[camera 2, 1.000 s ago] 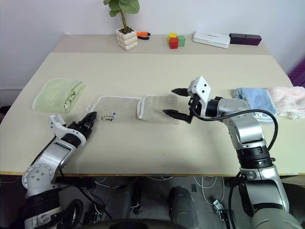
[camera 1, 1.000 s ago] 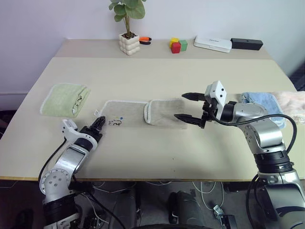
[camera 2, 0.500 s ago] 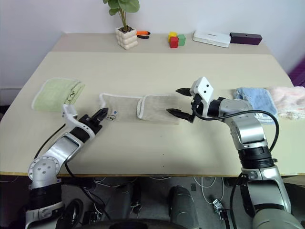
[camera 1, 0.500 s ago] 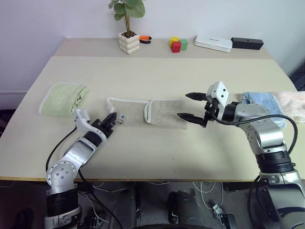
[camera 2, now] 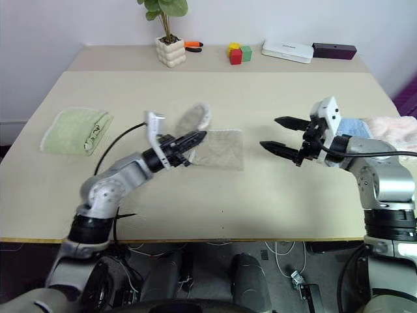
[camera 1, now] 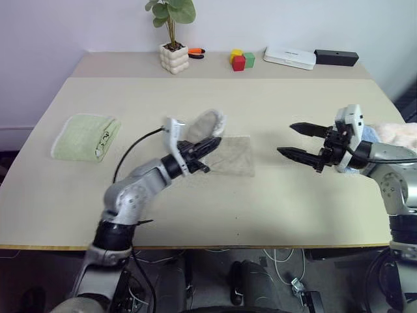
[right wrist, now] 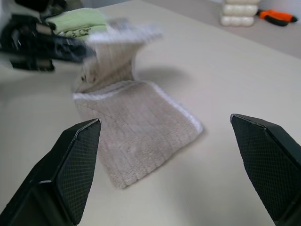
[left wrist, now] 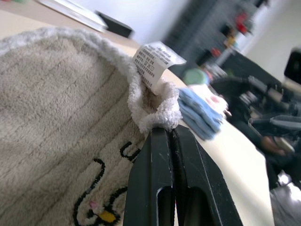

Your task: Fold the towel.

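Table (camera 1: 215,215) first, since it's the biggest thing I'm looking at from my end: a wide beige top with a raised shelf along the back wall. Sitting about mid-table is the towel (camera 1: 234,155), the tan terry one with the white corded edge, and one half of it lies flat while the other half is lifted off the surface and arched over it. My left gripper (camera 1: 210,145) has its fingers clamped together on the lifted corner right by the little white tag (left wrist: 154,60); the wrist cam shows the cloth bunched just above the fingertips and a small cartoon stitched on the fabric below. My right gripper (camera 1: 298,140) hangs off to the right of the towel, well apart from it, jaws spread wide and nothing between them. Far left on the table there's a folded light green towel (camera 1: 85,135), and over at the right edge a blue towel (camera 2: 355,126) with a pink cloth (camera 2: 397,130) next to it. Along the back shelf: a potted plant (camera 1: 172,39) in a bumpy white pot, a flat white box (camera 1: 289,58), a black box (camera 1: 335,57), and some colored blocks (camera 1: 241,60).
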{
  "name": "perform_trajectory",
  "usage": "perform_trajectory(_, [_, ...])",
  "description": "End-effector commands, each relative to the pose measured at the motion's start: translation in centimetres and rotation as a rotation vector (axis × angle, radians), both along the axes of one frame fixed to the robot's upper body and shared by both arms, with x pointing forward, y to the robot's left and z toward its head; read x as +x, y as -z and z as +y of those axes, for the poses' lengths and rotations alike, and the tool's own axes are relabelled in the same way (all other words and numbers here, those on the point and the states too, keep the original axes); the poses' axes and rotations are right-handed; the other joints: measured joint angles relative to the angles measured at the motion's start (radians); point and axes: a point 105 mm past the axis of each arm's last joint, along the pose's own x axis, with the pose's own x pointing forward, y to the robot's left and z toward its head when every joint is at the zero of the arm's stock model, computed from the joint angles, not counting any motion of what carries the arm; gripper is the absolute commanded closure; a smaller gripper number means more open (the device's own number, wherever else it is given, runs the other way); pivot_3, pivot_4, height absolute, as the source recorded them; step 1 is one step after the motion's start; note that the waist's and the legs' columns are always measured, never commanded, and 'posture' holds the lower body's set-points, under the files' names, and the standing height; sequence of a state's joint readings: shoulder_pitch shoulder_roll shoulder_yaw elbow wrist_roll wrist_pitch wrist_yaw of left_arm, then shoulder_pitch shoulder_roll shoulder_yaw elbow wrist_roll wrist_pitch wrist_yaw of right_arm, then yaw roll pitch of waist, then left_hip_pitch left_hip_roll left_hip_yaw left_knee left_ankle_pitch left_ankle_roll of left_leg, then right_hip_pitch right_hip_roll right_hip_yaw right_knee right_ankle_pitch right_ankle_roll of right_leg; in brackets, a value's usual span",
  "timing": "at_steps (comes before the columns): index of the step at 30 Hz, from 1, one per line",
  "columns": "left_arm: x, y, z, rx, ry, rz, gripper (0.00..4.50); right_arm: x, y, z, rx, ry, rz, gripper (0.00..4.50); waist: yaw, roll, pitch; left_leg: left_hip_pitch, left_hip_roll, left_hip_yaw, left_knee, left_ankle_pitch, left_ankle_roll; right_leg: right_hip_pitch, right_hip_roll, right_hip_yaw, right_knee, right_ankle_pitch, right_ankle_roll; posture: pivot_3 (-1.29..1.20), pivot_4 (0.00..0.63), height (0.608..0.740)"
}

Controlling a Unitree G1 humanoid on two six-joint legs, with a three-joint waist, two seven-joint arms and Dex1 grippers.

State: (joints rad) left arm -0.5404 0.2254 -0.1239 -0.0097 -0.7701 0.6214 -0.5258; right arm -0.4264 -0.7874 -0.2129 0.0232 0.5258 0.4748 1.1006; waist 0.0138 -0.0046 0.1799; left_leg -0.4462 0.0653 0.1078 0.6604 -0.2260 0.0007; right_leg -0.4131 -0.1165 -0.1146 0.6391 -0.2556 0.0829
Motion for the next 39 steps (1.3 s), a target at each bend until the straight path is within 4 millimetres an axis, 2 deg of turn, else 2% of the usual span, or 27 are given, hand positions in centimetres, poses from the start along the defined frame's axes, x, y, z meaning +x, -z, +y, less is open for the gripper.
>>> perform_trajectory(1, [-0.2,-0.2,-2.4,0.031,0.118,-0.060,4.45,-0.9,-1.7,-0.7,-0.015,0.027,-0.065,0.00,0.002,0.000,0.000,0.000,0.000,0.000,0.000,0.000,0.000,0.000,0.000,0.000,0.000,0.000,0.000,0.00,0.150,0.740])
perform_trajectory(6, [0.0,0.6,-3.7,0.084,0.210,-0.093,4.45,-1.7,-1.6,-1.2,-0.021,0.067,-0.064,0.00,0.000,0.000,0.000,-0.001,0.000,0.000,0.000,0.000,0.000,0.000,0.000,0.000,-0.001,0.000,0.000,0.00,0.150,0.740])
perform_trajectory(8, [0.2,1.6,-4.1,0.136,0.226,-0.077,4.45,-1.9,-1.6,-1.4,-0.021,0.083,-0.067,0.00,0.000,0.000,0.000,-0.001,0.000,-0.001,0.000,0.000,0.000,0.000,0.000,-0.001,-0.001,0.000,0.000,0.00,0.150,0.740])
perform_trajectory(15, [1.0,3.7,-4.4,0.193,0.242,-0.022,4.45,-2.3,-1.6,-1.6,-0.023,0.114,-0.076,0.00,0.001,0.000,0.000,-0.001,0.000,-0.002,0.000,-0.001,0.001,0.000,0.000,0.000,-0.003,0.000,0.000,0.00,0.150,0.740])
perform_trajectory(19, [0.5,3.5,-5.1,0.165,0.279,-0.014,3.26,-2.2,-1.7,-1.4,-0.018,0.116,-0.080,0.00,0.000,0.000,0.000,-0.002,0.000,-0.003,0.000,-0.001,0.002,0.000,0.000,0.000,-0.003,0.000,0.001,0.00,0.150,0.740])
perform_trajectory(22, [0.1,3.6,-5.4,0.161,0.294,-0.026,1.74,-1.9,-1.7,-1.0,-0.012,0.108,-0.084,0.00,0.000,0.000,0.000,-0.002,0.000,-0.003,0.000,-0.001,0.002,0.000,0.000,0.000,-0.003,0.001,0.001,0.00,0.150,0.740])
perform_trajectory(26, [-1.0,2.6,-5.0,0.122,0.358,-0.061,0.01,-1.3,-1.8,-0.4,-0.001,0.094,-0.093,0.00,-0.004,0.000,0.000,-0.002,0.000,-0.003,0.000,-0.001,0.002,0.000,0.000,0.000,-0.003,0.001,0.001,0.00,0.150,0.740])
perform_trajectory(28, [-1.9,1.5,-4.6,0.087,0.401,-0.108,0.01,-0.9,-2.0,0.1,0.009,0.085,-0.105,0.00,-0.004,0.000,0.000,-0.002,0.000,-0.003,0.000,-0.001,0.002,0.000,0.000,0.000,-0.003,0.001,0.001,0.00,0.150,0.740])
perform_trajectory(31, [-1.9,-0.2,-3.6,0.042,0.376,-0.168,0.01,0.6,-3.1,0.5,0.077,0.125,-0.152,0.00,-0.003,0.001,0.000,-0.002,0.001,-0.002,0.000,-0.001,0.002,0.000,0.000,0.000,-0.003,0.001,0.002,0.00,0.150,0.740])
perform_trajectory(34, [0.2,-3.0,-1.3,-0.050,0.205,-0.214,0.01,2.3,-4.2,1.5,0.191,0.185,-0.197,0.00,-0.004,0.001,0.000,-0.002,0.001,-0.002,0.001,-0.001,0.002,0.000,0.000,0.000,-0.003,0.001,0.001,0.00,0.150,0.740])
perform_trajectory(37, [1.5,-4.1,0.0,-0.114,0.105,-0.178,0.01,3.0,-4.8,2.1,0.311,0.211,-0.189,0.00,0.000,0.001,0.000,-0.002,0.001,-0.003,0.001,-0.001,0.002,0.000,0.000,-0.001,-0.003,0.003,0.004,0.00,0.150,0.740])
perform_trajectory(39, [3.5,-4.4,2.0,-0.113,-0.077,-0.195,0.52,2.9,-4.2,4.3,0.361,0.188,-0.162,0.54,0.000,0.001,0.000,-0.002,0.000,-0.002,0.001,-0.001,0.002,0.001,0.000,-0.001,-0.003,0.004,0.006,0.00,0.150,0.740])
